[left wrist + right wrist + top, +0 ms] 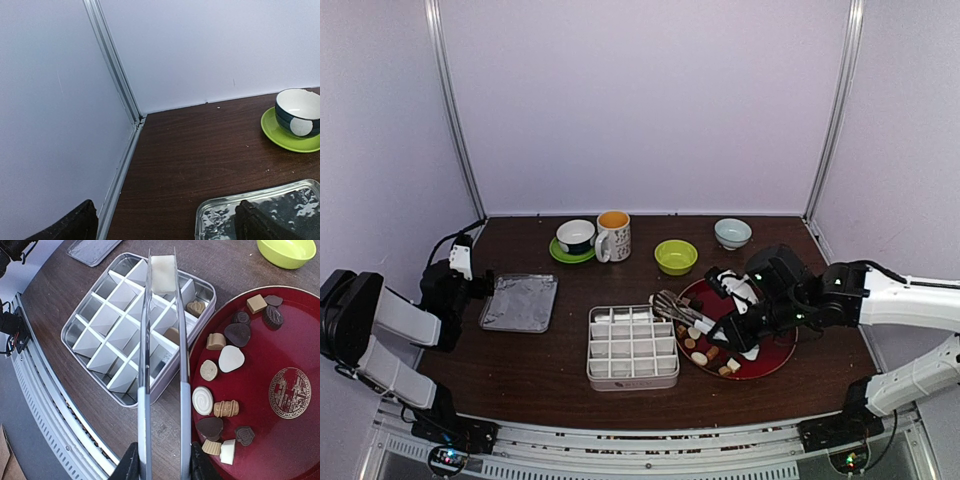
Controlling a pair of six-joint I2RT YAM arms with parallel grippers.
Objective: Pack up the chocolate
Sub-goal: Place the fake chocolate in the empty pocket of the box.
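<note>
My right gripper is shut on a pair of metal tongs. The tongs' tips pinch a cream-white square chocolate above the far cells of the white divided box. Two brown chocolates lie in cells at the box's right edge. Several more chocolates, brown, dark and cream, lie on the left part of the red plate. In the top view the tongs reach from the plate over the box. My left gripper is open and empty by the foil tray.
Along the back stand a cup on a green saucer, a mug, a green bowl and a pale bowl. The foil tray lies left of the box. The left wall and its metal rail run close beside my left gripper.
</note>
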